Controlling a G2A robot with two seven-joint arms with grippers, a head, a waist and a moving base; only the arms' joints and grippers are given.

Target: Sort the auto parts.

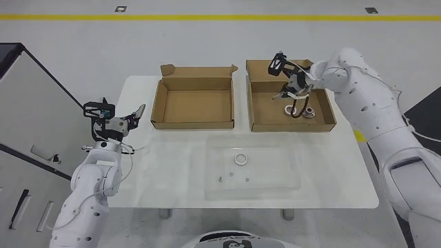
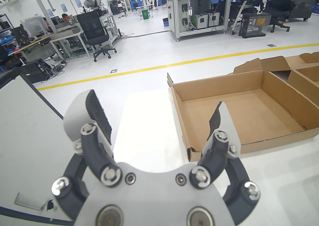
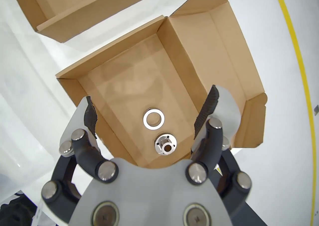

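The right gripper point(image 3: 151, 93) is hanging over the right cardboard box point(image 3: 224, 50), which is sitting at the table's point(image 1: 172, 172) far edge toward the right corner. Its fingers point(image 3: 210, 102) are spreading wide and are holding nothing, touching neither the box nor the parts.

Beneath it, close to the box's near wall, two metal parts are resting on the cardboard floor. A flat ring point(image 3: 153, 119) is lying on its face with its opening facing up. Just beside it, a flanged hub point(image 3: 165, 146) is standing on end, its bore pointing straight up.

The left gripper point(image 2: 155, 98) is hovering at the table's left edge, pointing toward the left cardboard box point(image 2: 249, 112). Its fingers point(image 2: 98, 112) are also standing wide apart, gripping nothing.

A clear tray point(image 1: 289, 179) is lying toward the table's near edge, in front of the gap between the boxes. In it another ring point(image 1: 240, 158) is lying flat, opening up. Nearer the near edge a few small parts point(image 1: 232, 175) are sitting in a loose row, too small to tell their orientation.
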